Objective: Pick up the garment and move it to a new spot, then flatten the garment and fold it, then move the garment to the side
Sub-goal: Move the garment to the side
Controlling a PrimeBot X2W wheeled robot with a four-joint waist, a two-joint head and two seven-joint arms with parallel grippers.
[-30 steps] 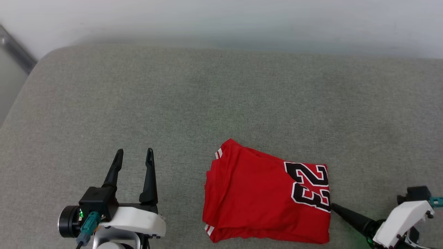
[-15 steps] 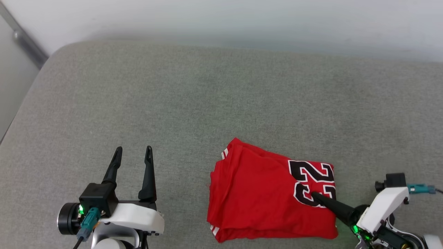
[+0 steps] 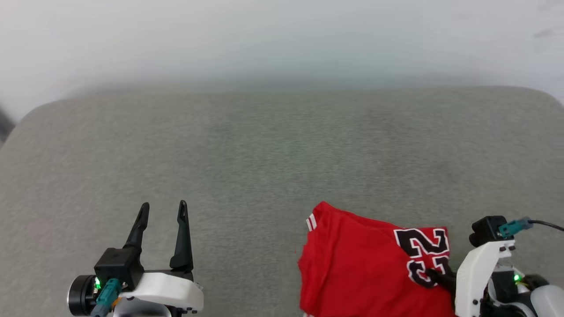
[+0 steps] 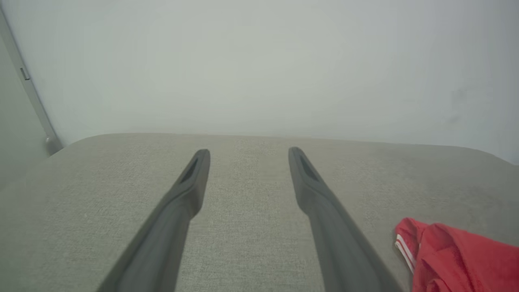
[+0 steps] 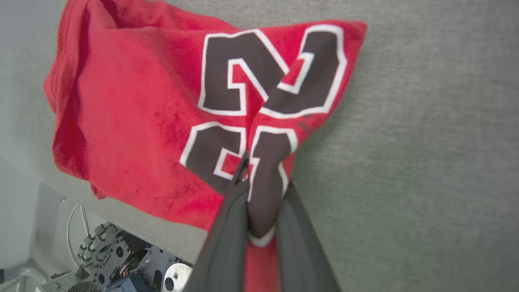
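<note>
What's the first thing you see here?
The folded red soft-fabric jersey shirt with a black 23 pops out at the lower right of the grey fabric cushion. The right hand pinches a fold of it by the number, while the left hand sits open at the lower left.

The right gripper [image 5: 264,180] has pinched the garment [image 5: 134,121].

A big soft cushion [image 3: 264,154] in grey-green cloth lies flat, and its corners are round. Behind it stands a plain pale wall [image 3: 282,39]. At the left a thin grey bar [image 4: 36,101] runs up the wall. The light is soft.
</note>
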